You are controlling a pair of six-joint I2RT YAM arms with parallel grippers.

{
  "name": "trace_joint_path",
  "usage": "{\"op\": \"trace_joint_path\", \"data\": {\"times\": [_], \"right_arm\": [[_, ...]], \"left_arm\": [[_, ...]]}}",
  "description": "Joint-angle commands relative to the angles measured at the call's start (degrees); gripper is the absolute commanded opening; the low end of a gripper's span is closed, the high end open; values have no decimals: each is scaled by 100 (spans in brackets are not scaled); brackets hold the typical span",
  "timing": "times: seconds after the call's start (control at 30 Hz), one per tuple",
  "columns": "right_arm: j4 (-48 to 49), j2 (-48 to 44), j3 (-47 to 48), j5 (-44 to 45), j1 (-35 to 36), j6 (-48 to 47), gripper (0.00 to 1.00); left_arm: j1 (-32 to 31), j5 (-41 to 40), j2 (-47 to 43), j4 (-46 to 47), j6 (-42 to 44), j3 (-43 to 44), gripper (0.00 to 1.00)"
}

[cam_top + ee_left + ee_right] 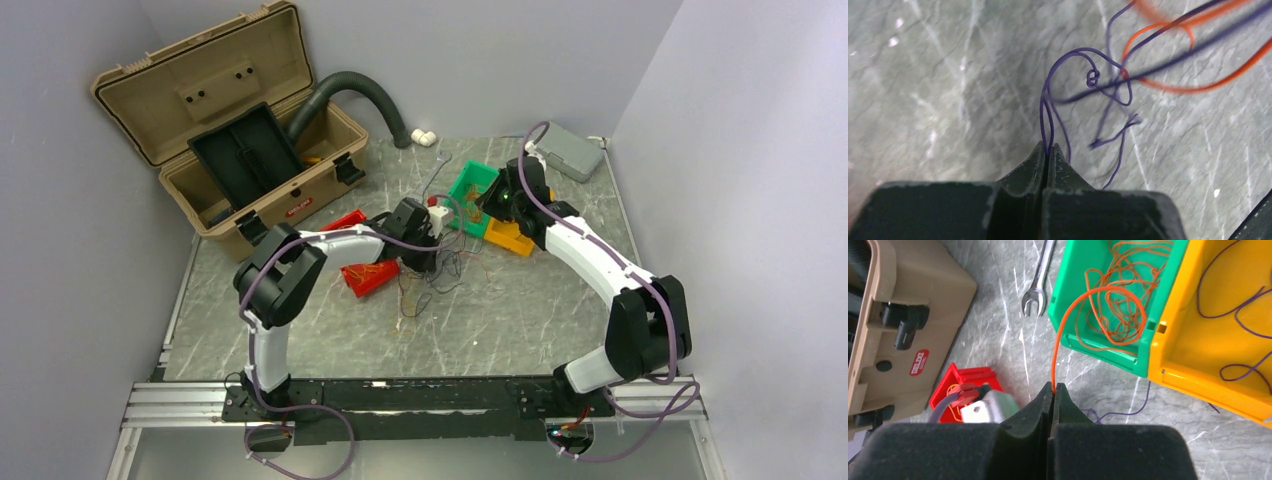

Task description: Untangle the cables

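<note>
Orange cable crosses bin rim (gripped).

Overall light: bright, even and soft, coming from above; the walls look pale and a little bluish.
Shadows: weak; only the inside of the toolbox is really dark.
Glare: a mild sheen on the table; small white spots in the left wrist view.
Top view: slightly soft and grainy; the cables are hard to separate.
Left wrist view: purple wire sharp, orange strands at top right blurred, left gripper soft.
Right wrist view: strong colours; orange wire and green bin sharp, right gripper out of focus.
</note>
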Motion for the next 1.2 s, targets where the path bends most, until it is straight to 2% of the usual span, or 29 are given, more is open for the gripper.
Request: {"op": "trace_joint_path", "data": {"times": [0.0,0.27,0.43,0.53,0.67,0.9,1.0,1.17], "right_arm": [[-56,-287,138,597,-143,141,0],[-198,10,184,752,-671,214,0],[-216,203,205,763,-822,253,0],[-224,275,172,800,-875,251,0],[-209,363,157,698,-945,171,0],[-75,494,170,252,-942,-22,0],[-78,610,281,61,-941,-122,0],[37,695,350,-174,-939,-171,0]], "left_arm": [[125,-291,-972,472,-96,-547,0],[123,-1315,-3432,2908,-257,-3031,0],[129,-1722,-4781,4432,-255,-4323,0],[123,-1940,-5370,5034,-234,-4840,0],[120,-2069,-6057,5142,-189,-5181,0],[69,-1872,-7116,4891,-202,-5269,0],[43,-1802,-7549,4407,-415,-5097,0],[25,-1663,-8048,3524,-1249,-4814,0]]}}
